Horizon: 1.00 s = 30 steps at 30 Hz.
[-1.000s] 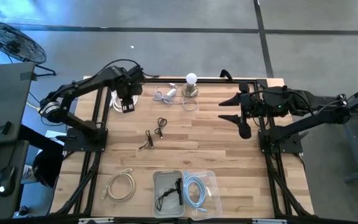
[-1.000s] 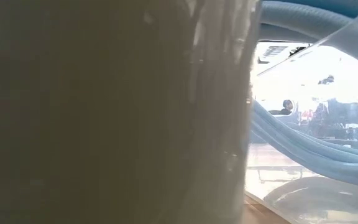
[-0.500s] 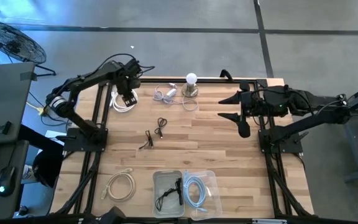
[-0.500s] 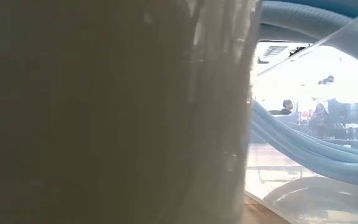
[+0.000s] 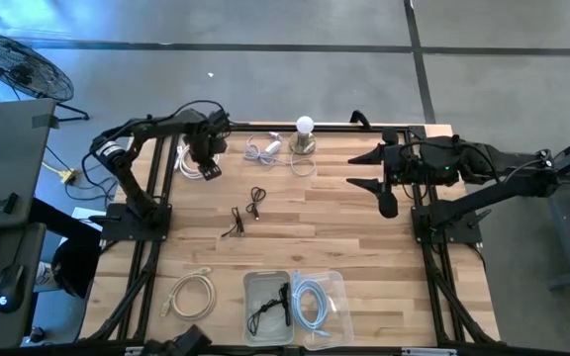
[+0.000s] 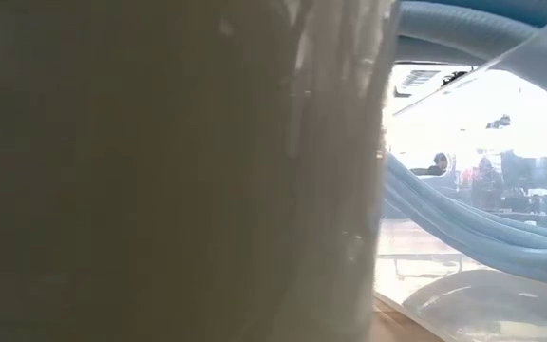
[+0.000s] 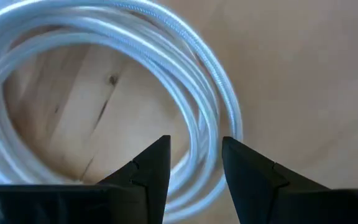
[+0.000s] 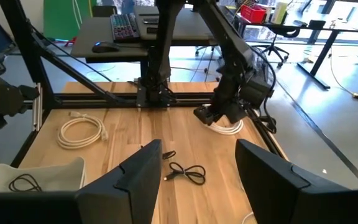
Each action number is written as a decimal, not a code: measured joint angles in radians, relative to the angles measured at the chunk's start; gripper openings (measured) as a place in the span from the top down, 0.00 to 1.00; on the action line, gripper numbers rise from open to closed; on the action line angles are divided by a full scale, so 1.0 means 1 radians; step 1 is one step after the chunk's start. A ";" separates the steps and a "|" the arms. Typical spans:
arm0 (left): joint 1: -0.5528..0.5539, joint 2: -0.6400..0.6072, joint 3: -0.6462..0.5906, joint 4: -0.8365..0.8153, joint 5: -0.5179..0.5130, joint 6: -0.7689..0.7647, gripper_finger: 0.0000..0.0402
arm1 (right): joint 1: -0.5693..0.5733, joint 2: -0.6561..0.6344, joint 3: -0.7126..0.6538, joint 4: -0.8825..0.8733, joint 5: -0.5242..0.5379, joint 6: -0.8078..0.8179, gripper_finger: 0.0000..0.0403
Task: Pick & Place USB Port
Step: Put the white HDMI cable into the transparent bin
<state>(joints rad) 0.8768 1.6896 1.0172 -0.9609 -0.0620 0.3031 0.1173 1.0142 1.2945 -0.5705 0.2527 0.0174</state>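
A white coiled USB cable [image 5: 192, 164] lies flat on the wooden table at its far left. My left gripper [image 5: 209, 161] hangs just above the coil's right side, pointing straight down. In the left wrist view the gripper [image 7: 196, 163] is open, and its two fingers stand on either side of the coil's bundled strands [image 7: 211, 74] without touching them. My right gripper [image 5: 363, 170] is open and held high over the table's right side, pointing toward the left; the right wrist view shows nothing between its fingers [image 8: 197, 168].
Two thin black cables [image 5: 256, 202] [image 5: 236, 222] lie mid-table. A white cable with a plug [image 5: 262, 150] and a bulb on a base [image 5: 305, 134] sit at the far edge. Near the front lie a cream coil [image 5: 194, 295] and two trays, one greyish white and one clear, which block the low view.
My left gripper has come down toward the white coil and shifted slightly toward the table's right, its wrist rolling a little. The coil has not moved. My right arm has kept still.
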 joint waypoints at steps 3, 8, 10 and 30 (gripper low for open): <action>0.000 -0.002 -0.043 0.069 0.004 0.005 0.64 | 0.000 0.000 0.000 0.000 0.000 -0.012 0.51; 0.000 -0.008 -0.103 0.116 -0.004 0.059 0.65 | 0.000 0.000 0.000 0.007 0.013 -0.026 0.51; 0.000 -0.008 -0.115 0.116 -0.006 0.080 0.70 | 0.000 0.000 0.000 0.007 0.030 -0.026 0.51; -0.055 -0.441 0.069 -0.115 0.070 0.057 0.92 | 0.001 0.000 0.000 0.042 0.009 -0.016 0.51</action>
<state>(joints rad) 0.8222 1.2487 1.0864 -1.0754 0.0075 0.3603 0.1181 1.0142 1.2945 -0.5287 0.2614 0.0015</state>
